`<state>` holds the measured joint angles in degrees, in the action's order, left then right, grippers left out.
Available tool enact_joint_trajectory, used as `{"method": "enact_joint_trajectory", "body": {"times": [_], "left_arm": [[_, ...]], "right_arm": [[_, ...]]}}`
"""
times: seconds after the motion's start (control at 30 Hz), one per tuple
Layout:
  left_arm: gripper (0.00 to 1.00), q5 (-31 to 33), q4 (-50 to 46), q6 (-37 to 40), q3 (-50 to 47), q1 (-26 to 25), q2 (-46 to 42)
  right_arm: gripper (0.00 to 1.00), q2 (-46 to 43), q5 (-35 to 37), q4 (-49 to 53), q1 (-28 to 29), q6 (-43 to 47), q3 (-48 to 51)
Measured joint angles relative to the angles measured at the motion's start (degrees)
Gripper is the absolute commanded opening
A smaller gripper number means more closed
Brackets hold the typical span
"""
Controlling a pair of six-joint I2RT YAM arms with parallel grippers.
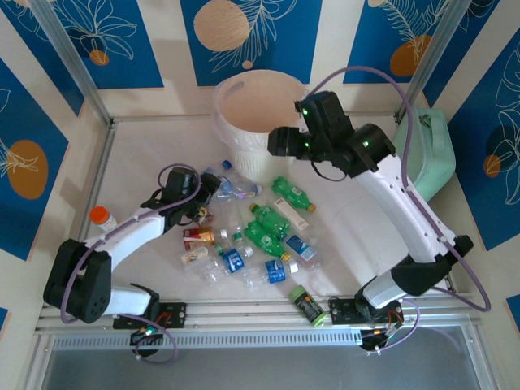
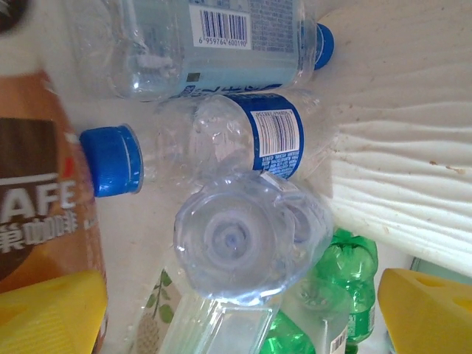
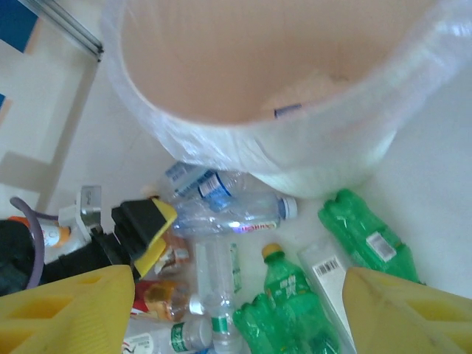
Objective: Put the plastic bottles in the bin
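Bin (image 1: 244, 134) stands upright at the far side of the tabletop (image 1: 138, 154), lined with a clear bag, mouth open. From the right wrist, a pale shape with a blue strip lies inside it; can't tell what it is.

Plastic bottles (image 1: 252, 236) lie in a loose heap just in front of the bin. Most are clear with blue labels and caps, alongside several green bottles (image 1: 264, 231) and a red-labelled one. All lie on their sides, many touching. A blue-capped bottle (image 1: 236, 188) lies just beside the bin's base.

Left gripper (image 1: 201, 210) sits low at the heap's left edge, in front of and to the left of the bin. In its wrist view the yellow fingers (image 2: 44, 317) are spread wide, one at each side, with nothing clamped. Between them an end-on clear bottle (image 2: 243, 240) shows its base, touching neither finger. A brown coffee bottle (image 2: 37, 199) lies beside one finger.

Right gripper (image 1: 278, 144) hangs over the bin's near-right wall. Its fingers (image 3: 405, 310) are well apart and empty, high above the heap.

Mint-green case (image 1: 431, 154) lies to the right of the bin. Dark cylinder with a green cap (image 1: 307, 305) is well apart from the bin, past the heap.
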<state>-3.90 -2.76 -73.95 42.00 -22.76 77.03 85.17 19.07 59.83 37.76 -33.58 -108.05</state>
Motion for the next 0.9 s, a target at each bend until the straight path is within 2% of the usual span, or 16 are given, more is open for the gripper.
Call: {"method": "enact_joint_trajectory", "body": {"times": [0.37, 0.67, 0.9], "left_arm": [[0.82, -0.66, 5.07, -3.56, 2.75, 0.15, 5.88], [0.79, -0.79, 4.59, -4.22, 5.03, 0.17, 8.96], [0.77, -0.76, 0.09, -4.59, 7.34, 0.17, 11.26]], "right_arm": [[0.80, -15.50, -1.11, -6.84, -2.25, -4.44, 22.64], [0.80, -17.62, -3.37, -8.87, -6.69, -5.90, 24.87], [0.79, -17.88, -4.52, -9.35, -8.07, -6.34, 25.38]]}}
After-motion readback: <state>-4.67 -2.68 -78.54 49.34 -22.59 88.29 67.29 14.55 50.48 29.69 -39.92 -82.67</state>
